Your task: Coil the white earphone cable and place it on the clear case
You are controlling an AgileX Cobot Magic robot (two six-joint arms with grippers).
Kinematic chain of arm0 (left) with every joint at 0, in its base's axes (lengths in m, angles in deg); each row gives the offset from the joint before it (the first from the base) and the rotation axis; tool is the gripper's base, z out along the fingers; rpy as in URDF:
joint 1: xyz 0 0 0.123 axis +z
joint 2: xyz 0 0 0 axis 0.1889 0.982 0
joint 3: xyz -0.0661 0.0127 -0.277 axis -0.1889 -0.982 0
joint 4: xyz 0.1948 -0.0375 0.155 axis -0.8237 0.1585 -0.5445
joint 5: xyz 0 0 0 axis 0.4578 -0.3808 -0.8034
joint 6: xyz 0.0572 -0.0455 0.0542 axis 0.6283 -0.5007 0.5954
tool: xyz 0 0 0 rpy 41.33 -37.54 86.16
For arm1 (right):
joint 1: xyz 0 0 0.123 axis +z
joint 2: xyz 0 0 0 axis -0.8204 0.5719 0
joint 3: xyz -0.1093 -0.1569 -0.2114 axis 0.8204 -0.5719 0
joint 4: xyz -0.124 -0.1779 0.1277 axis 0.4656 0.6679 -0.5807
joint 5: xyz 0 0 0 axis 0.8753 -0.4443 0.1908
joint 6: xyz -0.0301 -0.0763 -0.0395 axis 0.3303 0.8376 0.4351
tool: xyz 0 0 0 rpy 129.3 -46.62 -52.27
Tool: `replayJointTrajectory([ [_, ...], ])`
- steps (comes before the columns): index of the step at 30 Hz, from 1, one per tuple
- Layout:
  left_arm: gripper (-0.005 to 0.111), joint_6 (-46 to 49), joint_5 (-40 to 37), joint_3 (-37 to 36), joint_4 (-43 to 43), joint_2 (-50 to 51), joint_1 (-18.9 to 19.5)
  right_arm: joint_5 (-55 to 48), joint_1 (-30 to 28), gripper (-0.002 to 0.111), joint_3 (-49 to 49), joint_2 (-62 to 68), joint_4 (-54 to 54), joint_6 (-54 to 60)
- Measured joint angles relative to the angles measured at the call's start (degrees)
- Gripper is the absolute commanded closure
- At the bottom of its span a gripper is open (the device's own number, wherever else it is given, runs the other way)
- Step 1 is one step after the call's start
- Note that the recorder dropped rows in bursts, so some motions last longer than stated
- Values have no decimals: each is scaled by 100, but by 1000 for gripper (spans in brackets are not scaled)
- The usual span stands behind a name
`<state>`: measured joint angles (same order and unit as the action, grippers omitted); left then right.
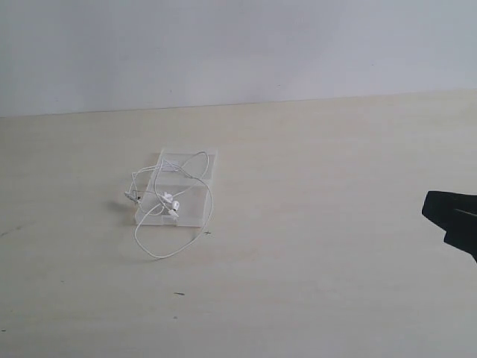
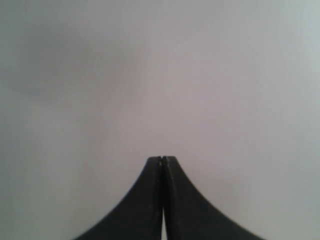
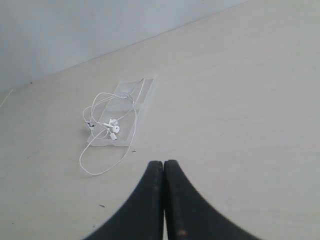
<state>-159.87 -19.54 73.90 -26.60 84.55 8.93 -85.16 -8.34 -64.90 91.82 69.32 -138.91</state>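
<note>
The clear case [image 1: 192, 165] [image 3: 146, 95] lies flat on the pale table, left of centre in the exterior view. The white earphone cable [image 1: 173, 200] [image 3: 113, 128] is loosely coiled on it, earbuds on the case's near panel. One loop [image 1: 160, 253] [image 3: 97, 172] hangs off the near edge onto the table. My right gripper [image 3: 163, 163] is shut and empty, well back from the case; its dark tip [image 1: 447, 216] shows at the exterior view's right edge. My left gripper [image 2: 161, 159] is shut with nothing in it, facing a blank grey wall, and is out of the exterior view.
A grey wall [image 1: 238, 45] runs behind the table's far edge. Small dark specks [image 1: 179, 294] mark the tabletop near the case.
</note>
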Motion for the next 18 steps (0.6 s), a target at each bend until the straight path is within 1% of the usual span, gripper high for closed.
replayJointTrajectory([
  [3, 107, -117, -21, -157, 0, 51, 74, 10, 0, 108, 0, 0, 0, 0],
  [8, 107, -540, -25, -693, 0, 77, 366, 10, 0, 108, 0, 0, 0, 0],
  [12, 107, -668, 44, -862, 97, 77, 462, 10, 0, 108, 0, 0, 0, 0],
  [14, 107, -523, 56, -862, 579, 77, 465, 10, 0, 108, 0, 0, 0, 0],
  [15, 107, -354, 39, -862, 984, 77, 465, 10, 0, 108, 0, 0, 0, 0],
  [18, 107, 649, -160, -862, 2655, 16, 465, 10, 0, 108, 0, 0, 0, 0],
])
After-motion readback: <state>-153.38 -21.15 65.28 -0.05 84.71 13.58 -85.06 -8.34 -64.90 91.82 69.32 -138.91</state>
